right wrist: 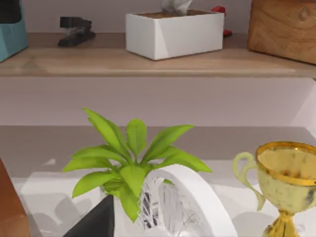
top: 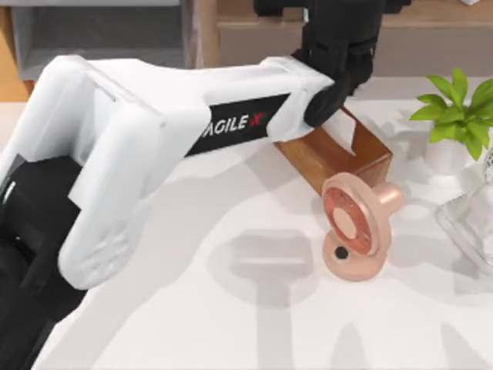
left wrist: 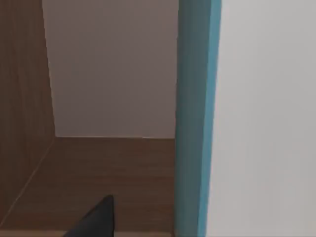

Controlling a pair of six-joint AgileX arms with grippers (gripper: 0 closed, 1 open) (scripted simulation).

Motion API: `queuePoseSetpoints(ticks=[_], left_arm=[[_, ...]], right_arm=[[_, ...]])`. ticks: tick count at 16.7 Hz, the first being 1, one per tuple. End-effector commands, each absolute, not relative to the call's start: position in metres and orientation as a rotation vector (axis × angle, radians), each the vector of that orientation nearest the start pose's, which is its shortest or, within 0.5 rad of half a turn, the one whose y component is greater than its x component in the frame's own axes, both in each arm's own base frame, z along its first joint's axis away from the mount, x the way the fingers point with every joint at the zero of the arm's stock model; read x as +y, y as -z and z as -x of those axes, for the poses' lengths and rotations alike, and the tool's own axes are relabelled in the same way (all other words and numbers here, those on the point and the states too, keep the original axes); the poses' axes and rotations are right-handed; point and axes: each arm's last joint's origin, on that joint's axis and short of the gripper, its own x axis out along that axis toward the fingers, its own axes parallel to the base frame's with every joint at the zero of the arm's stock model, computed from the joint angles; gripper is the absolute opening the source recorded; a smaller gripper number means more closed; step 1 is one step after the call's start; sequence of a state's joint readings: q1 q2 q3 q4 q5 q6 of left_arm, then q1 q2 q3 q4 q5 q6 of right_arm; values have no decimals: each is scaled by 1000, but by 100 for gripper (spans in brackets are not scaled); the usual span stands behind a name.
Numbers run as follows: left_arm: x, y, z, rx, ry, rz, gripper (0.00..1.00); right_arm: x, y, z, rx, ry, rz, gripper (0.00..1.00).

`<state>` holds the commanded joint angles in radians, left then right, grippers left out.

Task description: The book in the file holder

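A white worktop (top: 231, 324) runs up to a long wooden shelf (top: 431, 38) along its far edge.

From above, the left AgileX arm (top: 154, 123) reaches diagonally across the worktop. Its black left gripper (top: 339, 46) hangs at the shelf, near its middle. Whether that gripper is spread or closed cannot be told.

The grey file holder (top: 100, 35) sits beside the shelf's left end, well apart from the gripper.

Just in front of the shelf lies a brown wooden tissue box (top: 335, 154). A pink round object (top: 358, 227) touches the box's near corner, and a green plant (top: 454, 104) stands to the right.

The left wrist view gives the close detail. The book (left wrist: 195, 118) stands upright, its light blue cover edge-on. Beside it is a recess with a brown wood floor (left wrist: 108, 173) and a pale grey back wall (left wrist: 108, 69). It cannot be told whether this recess belongs to the shelf or the file holder.

The right wrist view looks at the shelf from low in front. A black stapler (right wrist: 76, 30) and a white box (right wrist: 173, 33) rest on it. A gold trophy (right wrist: 289, 182) stands below, beside the plant. The right gripper (right wrist: 94, 222) sits at the lower edge, its state impossible to tell.
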<state>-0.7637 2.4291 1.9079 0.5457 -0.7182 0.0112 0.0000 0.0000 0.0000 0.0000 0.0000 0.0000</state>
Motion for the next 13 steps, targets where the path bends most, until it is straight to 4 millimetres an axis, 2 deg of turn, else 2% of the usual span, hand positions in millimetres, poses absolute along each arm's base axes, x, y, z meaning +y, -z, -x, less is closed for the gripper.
queuePoseSetpoints(ticks=[5,13], left_arm=[[-366,-204,-426,-11,17,13,100],[-366,-204,-426,-11,17,13,40]], right_arm=[[-1,-160,-106,0,0,0,100],[-1,-160,-106,0,0,0,100]])
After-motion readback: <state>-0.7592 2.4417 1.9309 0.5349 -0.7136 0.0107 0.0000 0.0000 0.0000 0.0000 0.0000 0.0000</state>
